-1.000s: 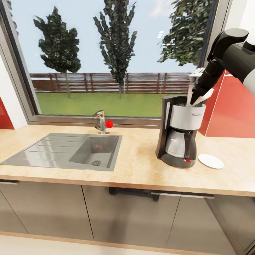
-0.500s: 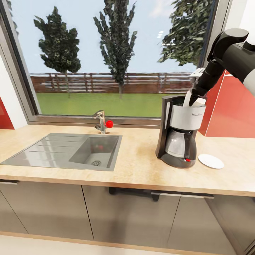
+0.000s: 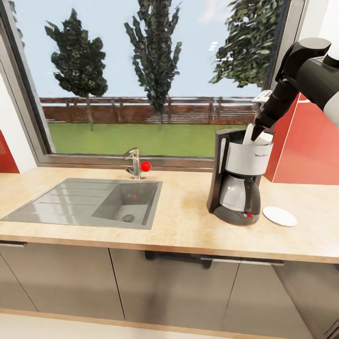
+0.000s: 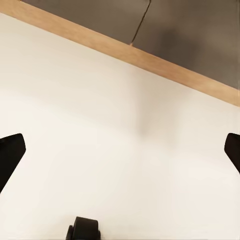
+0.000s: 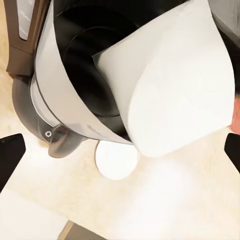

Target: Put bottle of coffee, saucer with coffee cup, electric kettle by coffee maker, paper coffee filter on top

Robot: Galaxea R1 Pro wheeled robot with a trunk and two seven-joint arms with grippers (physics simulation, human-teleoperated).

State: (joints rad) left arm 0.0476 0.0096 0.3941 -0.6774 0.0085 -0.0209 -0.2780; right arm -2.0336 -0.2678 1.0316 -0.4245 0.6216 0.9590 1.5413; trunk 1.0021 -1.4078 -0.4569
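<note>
Pale wood-grain countertop [image 3: 188,221] runs the whole width under a large window [image 3: 150,80], with wide bare room between the steel sink [image 3: 84,201] and the coffee maker [image 3: 238,181]. Red wall panels [image 3: 310,150] close in the corner at the counter's far right end, just behind the machine. Grey cabinet doors [image 3: 169,287] sit below the front edge.

The coffee maker stands upright near that corner, and a white saucer [image 3: 280,216] lies flat on the counter just beside its base, on the side away from the sink. The right arm reaches down from above, its right gripper [image 3: 258,133] at the open top of the machine. A white paper coffee filter [image 3: 248,135] stands in that opening, tilted.

From the right wrist, the filter [image 5: 175,85] leans across the dark basket, the saucer [image 5: 116,160] shows below, and the fingertips [image 5: 10,152] sit wide apart, clear of the paper. The left gripper [image 4: 120,155] is likewise spread wide over pale floor beside the cabinet base.
</note>
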